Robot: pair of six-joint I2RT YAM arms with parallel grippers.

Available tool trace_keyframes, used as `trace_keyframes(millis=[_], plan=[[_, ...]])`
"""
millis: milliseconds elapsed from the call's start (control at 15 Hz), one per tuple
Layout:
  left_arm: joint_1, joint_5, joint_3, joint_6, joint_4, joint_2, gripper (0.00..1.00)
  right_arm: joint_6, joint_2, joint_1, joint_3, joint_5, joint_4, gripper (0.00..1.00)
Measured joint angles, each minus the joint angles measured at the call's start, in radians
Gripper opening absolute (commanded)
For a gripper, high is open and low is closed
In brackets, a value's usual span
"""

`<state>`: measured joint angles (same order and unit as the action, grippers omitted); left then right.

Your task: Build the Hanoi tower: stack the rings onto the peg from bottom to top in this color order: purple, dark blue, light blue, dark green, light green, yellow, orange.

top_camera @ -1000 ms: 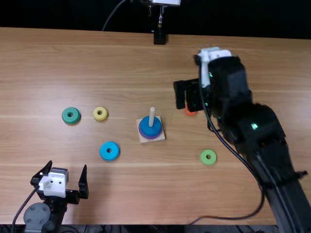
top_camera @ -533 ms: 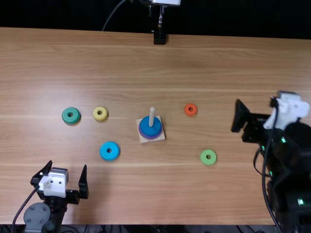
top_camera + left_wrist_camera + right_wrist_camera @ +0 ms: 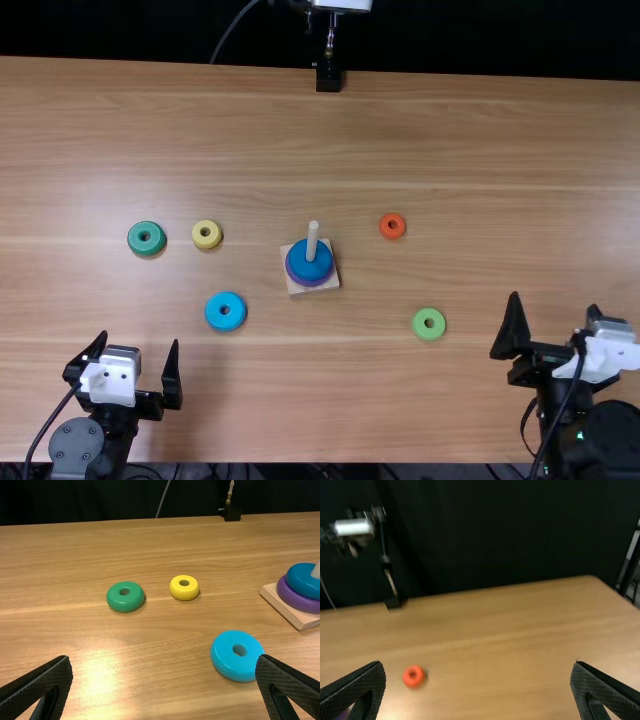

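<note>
The light brown wooden table (image 3: pixel 300 130) spans the top view, with a gripper over each near corner. The left gripper (image 3: pixel 139 338) is empty, its two flat black fingers spread wide apart; the right gripper (image 3: pixel 554 300) is empty too, its fingers also well parted. Between the two, and farther from the near edge than either, sits the square wooden base (image 3: pixel 274 596), with the pale peg (image 3: pixel 313 240) standing up from it. The purple ring (image 3: pixel 295 599) lies lowest on the base around the peg, well apart from both grippers, and the dark blue ring (image 3: pixel 299 577) rests directly on top of it, also around the peg. The light blue ring (image 3: pixel 225 322) lies flat on the table between the left gripper and the base, a little farther out than the left fingertips. The dark green ring (image 3: pixel 125 601) is on the table straight out beyond the left gripper, apart from it. The light green ring (image 3: pixel 429 334) lies between the base and the right gripper, off to the left of those fingertips and touching neither. The yellow ring (image 3: pixel 184 592) is just beside the dark green one, on the side toward the base. The orange ring (image 3: pixel 392 233) lies beyond the light green one, right of the peg and well apart from the right gripper.
</note>
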<state>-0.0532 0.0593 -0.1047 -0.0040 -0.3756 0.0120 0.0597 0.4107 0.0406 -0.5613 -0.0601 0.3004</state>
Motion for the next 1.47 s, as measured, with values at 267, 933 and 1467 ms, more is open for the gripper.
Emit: trace_keyframes(millis=[267,933,1467], plan=[[0.000,0.000,0.000,0.000,0.000,0.000,1.00,-0.050,-0.165,0.006,0.159,0.051,0.000,1.00],[0.000,0.000,0.000,0.000,0.000,0.000,1.00,-0.061,-0.349,0.021,0.479,0.098,-0.068,1.00],[0.000,0.000,0.000,0.000,0.000,0.000,1.00,-0.062,-0.398,0.021,0.481,0.098,-0.037,1.00]])
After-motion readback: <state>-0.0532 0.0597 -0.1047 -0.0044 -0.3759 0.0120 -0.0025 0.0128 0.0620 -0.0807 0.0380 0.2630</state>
